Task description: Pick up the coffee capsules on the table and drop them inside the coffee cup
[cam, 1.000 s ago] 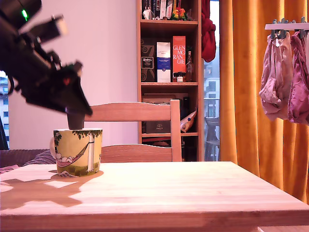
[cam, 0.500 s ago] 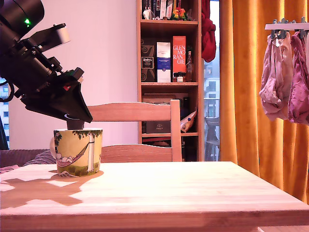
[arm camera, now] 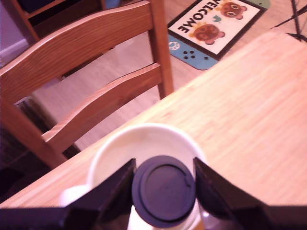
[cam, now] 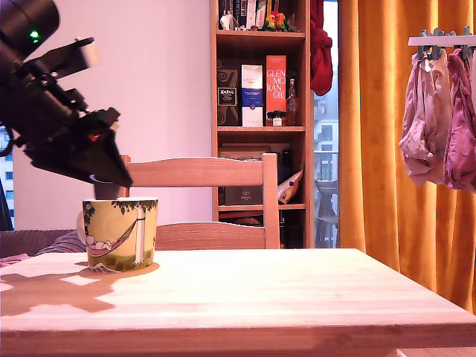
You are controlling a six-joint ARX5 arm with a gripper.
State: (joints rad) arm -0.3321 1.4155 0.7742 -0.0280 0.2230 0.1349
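In the exterior view the gripper [cam: 111, 182] is hanging at the far left, tilted downward, and the cup [cam: 119, 232] is standing on the table [cam: 282, 290] just below its tip. A wooden chair [cam: 216, 172] is standing behind the cup, away from the arm.

In the wrist view the two fingers [arm camera: 112, 189] are holding a dark capsule [arm camera: 163, 190], touching its round rim from both sides. The capsule is being held right above the pale mouth of the cup [arm camera: 120, 143], which is filling the space under the gripper. No other capsule is showing on the table in either view; whether one is already lying inside the cup cannot be told.

The risks, as a judgement: the capsule is sitting toward the near side of the opening, so if the jaws are opening while the arm is moving, it may be striking the rim and bouncing out onto the table. If the arm is going lower, a finger may be touching the cup wall and pushing the cup sideways. The rim of the capsule is smooth, so it may also be slipping early.
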